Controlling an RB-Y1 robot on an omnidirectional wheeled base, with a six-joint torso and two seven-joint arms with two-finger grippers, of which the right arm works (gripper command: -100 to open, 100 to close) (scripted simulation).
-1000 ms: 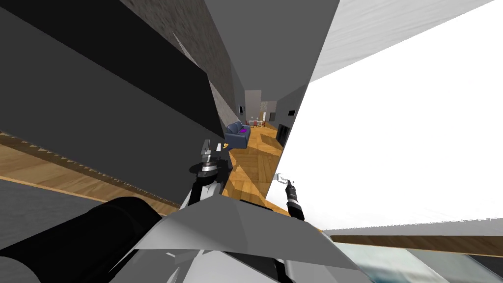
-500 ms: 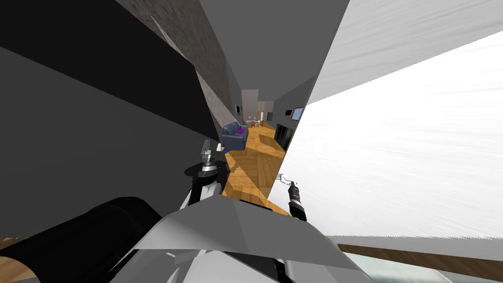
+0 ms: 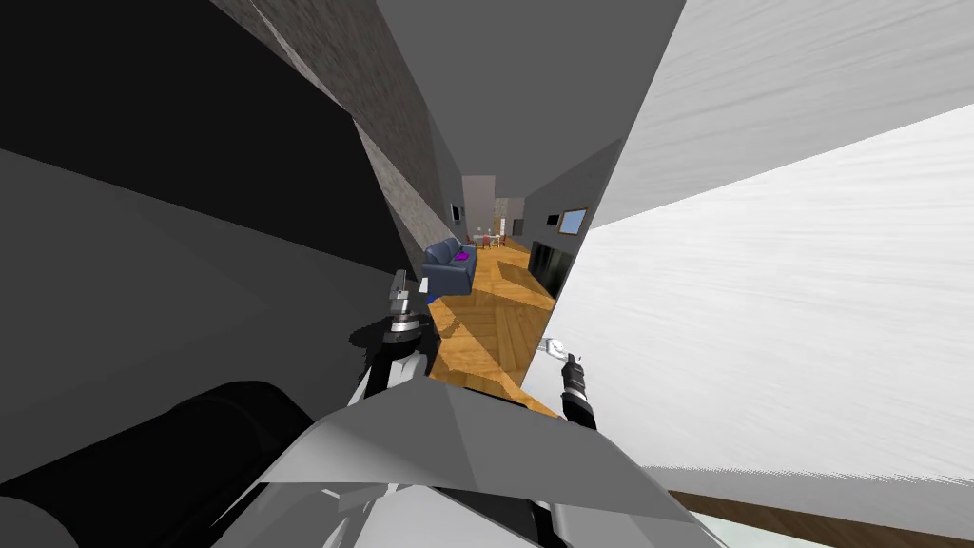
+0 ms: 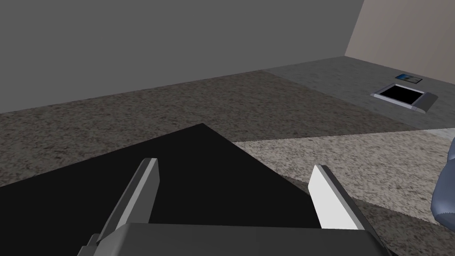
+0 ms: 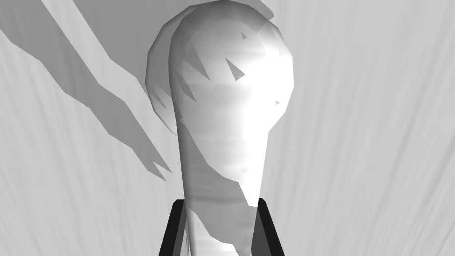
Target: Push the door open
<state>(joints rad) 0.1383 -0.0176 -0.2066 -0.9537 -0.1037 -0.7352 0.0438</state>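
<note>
Gripping the white door handle, our right claw is clamped on its stem, with the white door just beyond the fingertips. We note our left claw is spread apart.

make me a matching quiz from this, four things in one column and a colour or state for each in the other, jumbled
1 door
2 door handle
3 sofa
4 floor

a blue
b brown wood
c clamped in the right jaws
d wide white panel on the right

Pairs: 1-d, 2-c, 3-a, 4-b
</note>
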